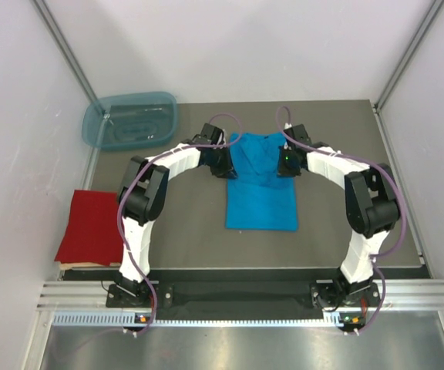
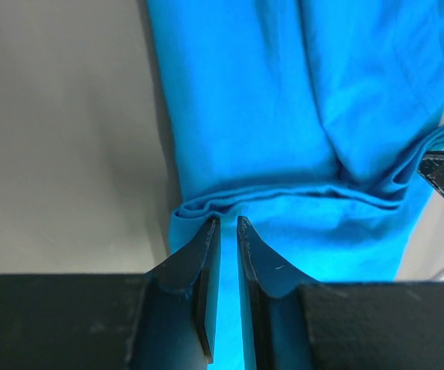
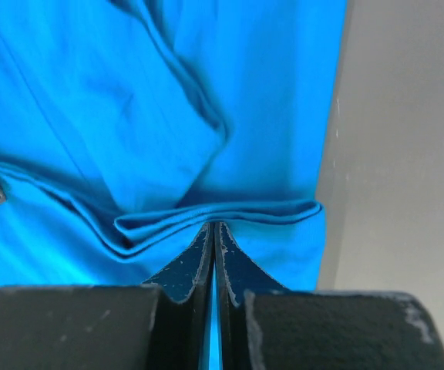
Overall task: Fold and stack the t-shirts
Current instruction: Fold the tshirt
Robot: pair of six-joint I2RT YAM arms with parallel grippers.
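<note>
Left fingers (image 2: 199, 262) and right fingers (image 3: 191, 270) pinch the turquoise t-shirt (image 1: 262, 202) at its left and right sides, about mid-length (shallow bites); uneven pulling may free a corner.

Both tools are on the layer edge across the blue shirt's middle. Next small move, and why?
The left tool and right tool each pinch the layer edge across the middle of the blue shirt; its near half lies flat. So probably open both tools, to let go of the cloth.
</note>
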